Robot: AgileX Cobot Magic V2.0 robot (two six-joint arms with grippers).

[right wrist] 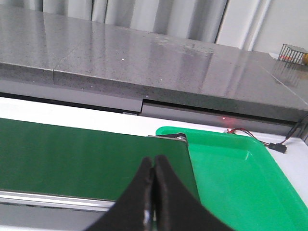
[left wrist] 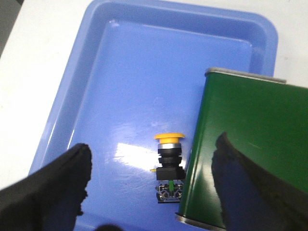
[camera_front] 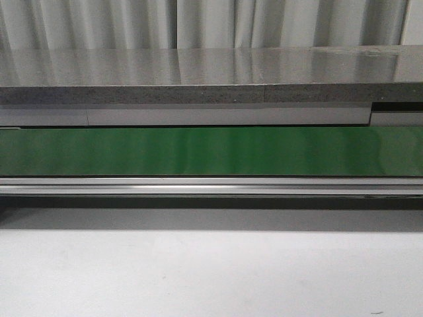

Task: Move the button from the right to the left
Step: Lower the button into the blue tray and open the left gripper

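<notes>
Button in blue tray, left claw spread above

Front view: level, facing forward, close over the green conveyor belt and grey counter. Left wrist view: steeply downward, near, onto a blue tray beneath the belt's end. Right wrist view: low, forward, sharing belt and counter; green tray at 3 o'clock.

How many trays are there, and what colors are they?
2. A blue tray sits under the left end effector, with the button lying in it beside the green conveyor belt's end. A green tray sits at the belt's other end, near the right end effector.
</notes>
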